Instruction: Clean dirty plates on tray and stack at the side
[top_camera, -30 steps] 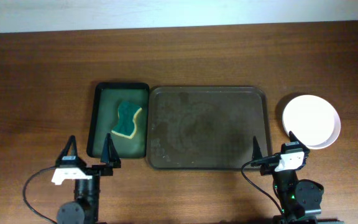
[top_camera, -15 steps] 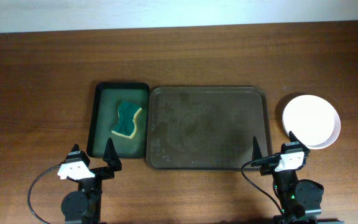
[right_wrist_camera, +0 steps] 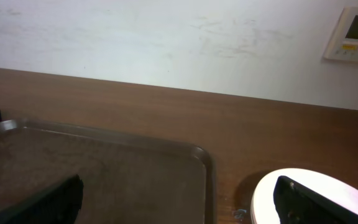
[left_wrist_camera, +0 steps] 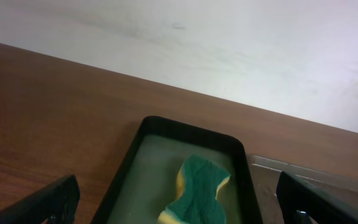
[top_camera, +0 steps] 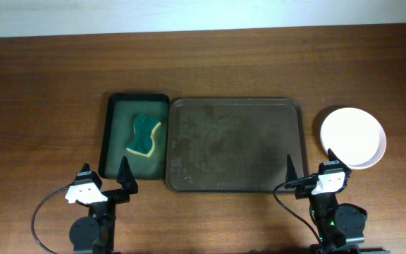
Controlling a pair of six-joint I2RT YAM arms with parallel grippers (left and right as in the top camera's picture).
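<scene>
While both claws stand spread wide, gripping nothing, the plates (top_camera: 352, 137) lie just ahead-right of the right claw (top_camera: 311, 162), beside the tray (top_camera: 238, 144); the left claw (top_camera: 104, 171) is well apart.

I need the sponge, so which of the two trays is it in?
The narrower green tray with the black rim, left of the larger brown tray. The sponge lies inside it; the brown tray holds nothing.

You're seeing the tray (top_camera: 235, 144) sitting mid-way along the table (top_camera: 48, 85), with the narrow tray (top_camera: 111, 141) lying just beside its left edge and a sponge (top_camera: 144, 135) lying in it. The plates (top_camera: 352, 137) are sitting on the table right of the tray, near but apart.
</scene>
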